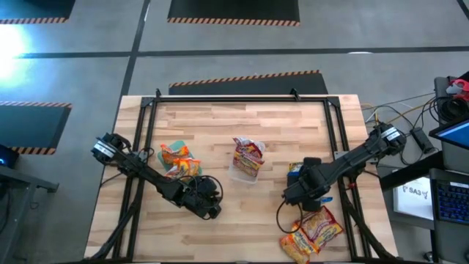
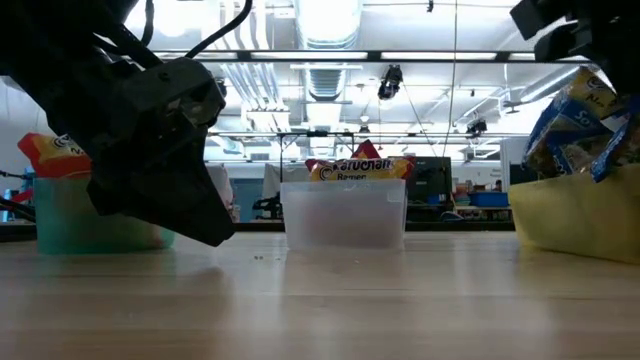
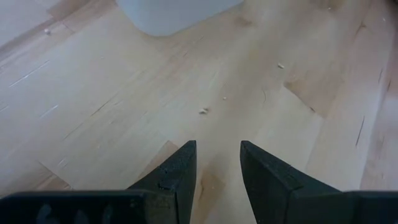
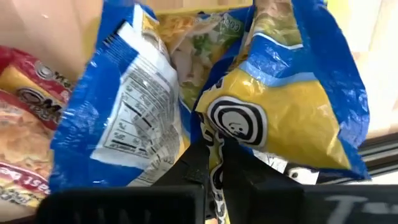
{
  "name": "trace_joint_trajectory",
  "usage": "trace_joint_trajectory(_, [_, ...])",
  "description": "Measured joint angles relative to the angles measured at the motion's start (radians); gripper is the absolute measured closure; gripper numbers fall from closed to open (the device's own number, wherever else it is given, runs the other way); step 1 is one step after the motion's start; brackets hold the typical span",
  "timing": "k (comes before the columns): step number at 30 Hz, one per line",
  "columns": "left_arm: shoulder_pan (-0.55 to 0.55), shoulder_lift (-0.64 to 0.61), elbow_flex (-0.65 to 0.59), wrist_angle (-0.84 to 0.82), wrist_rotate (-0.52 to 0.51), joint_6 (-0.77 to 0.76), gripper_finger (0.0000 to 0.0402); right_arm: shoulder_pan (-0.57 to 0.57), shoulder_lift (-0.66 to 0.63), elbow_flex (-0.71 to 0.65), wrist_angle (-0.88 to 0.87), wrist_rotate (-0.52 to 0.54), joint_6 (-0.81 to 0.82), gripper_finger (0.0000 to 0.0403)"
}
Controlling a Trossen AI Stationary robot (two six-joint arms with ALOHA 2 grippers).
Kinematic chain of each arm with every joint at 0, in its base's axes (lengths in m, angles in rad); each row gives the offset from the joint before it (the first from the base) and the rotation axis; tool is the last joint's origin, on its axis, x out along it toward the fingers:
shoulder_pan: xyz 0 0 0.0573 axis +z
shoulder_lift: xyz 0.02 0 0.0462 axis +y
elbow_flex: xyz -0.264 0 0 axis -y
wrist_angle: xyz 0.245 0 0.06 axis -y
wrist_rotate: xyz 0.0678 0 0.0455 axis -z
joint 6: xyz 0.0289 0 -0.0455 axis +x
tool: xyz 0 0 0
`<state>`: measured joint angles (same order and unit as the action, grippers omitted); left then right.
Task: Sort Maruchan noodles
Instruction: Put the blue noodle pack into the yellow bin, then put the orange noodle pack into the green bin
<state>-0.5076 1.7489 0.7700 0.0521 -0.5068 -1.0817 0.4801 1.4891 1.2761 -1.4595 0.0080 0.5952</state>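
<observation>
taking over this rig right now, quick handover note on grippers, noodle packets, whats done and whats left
Right gripper: shut on a blue-yellow packet, over the yellow bin at the table's right, which already holds blue packets.
Left gripper: open, empty, low over bare wood at the table's front, near the clear bin.
Done: orange packets in the green bin on the left; red packets in the clear bin.
Left: release the held packet; sort the loose packets at the table's front right.

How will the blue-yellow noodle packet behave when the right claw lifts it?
The blue-yellow packet looks crinkly and thin, so its edges will probably flop. The right claw pinches only film, which may slip. It seems light.
</observation>
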Motion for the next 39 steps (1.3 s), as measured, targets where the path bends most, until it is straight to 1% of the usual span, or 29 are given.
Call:
trace_joint_trajectory(2, [0.0, 0.0, 0.0, 0.001, 0.0, 0.0, 0.0295, 0.0, 0.0, 0.006, 0.0, 0.014, 0.015, 0.0388])
trace_joint_trajectory(4, [0.0, 0.0, 0.0, 0.003, 0.0, 0.0, 0.0295, 0.0, 0.0, 0.006, 0.0, 0.017, 0.038, 0.0381])
trace_joint_trajectory(12, [0.0, 0.0, 0.0, 0.003, 0.0, 0.0, 0.0295, 0.0, -0.002, 0.006, -0.061, 0.022, 0.072, 0.0315])
trace_joint_trajectory(16, [0.0, 0.0, 0.0, 0.003, 0.0, 0.0, 0.0295, 0.0, -0.002, 0.007, -0.098, 0.013, 0.123, 0.0295])
trace_joint_trajectory(22, [0.0, 0.0, 0.0, 0.003, 0.0, 0.0, 0.0295, 0.0, -0.002, 0.054, -0.104, -0.122, 0.207, 0.029])
trace_joint_trajectory(29, [0.0, 0.0, 0.0, 0.003, -0.004, 0.0, 0.0295, 0.0, -0.002, 0.142, -0.11, -0.139, 0.257, 0.0308])
trace_joint_trajectory(32, [-0.001, 0.0, 0.0, 0.003, -0.005, 0.0, 0.0295, 0.003, -0.002, 0.166, -0.106, -0.099, 0.302, 0.0318])
trace_joint_trajectory(37, [-0.001, 0.0, 0.0, 0.005, -0.008, 0.023, 0.0295, 0.03, -0.002, 0.168, -0.036, 0.064, 0.389, 0.0328])
trace_joint_trajectory(39, [-0.001, 0.0, 0.0, 0.008, -0.008, 0.026, 0.0295, 0.049, -0.002, 0.162, 0.01, 0.077, 0.428, 0.0328])
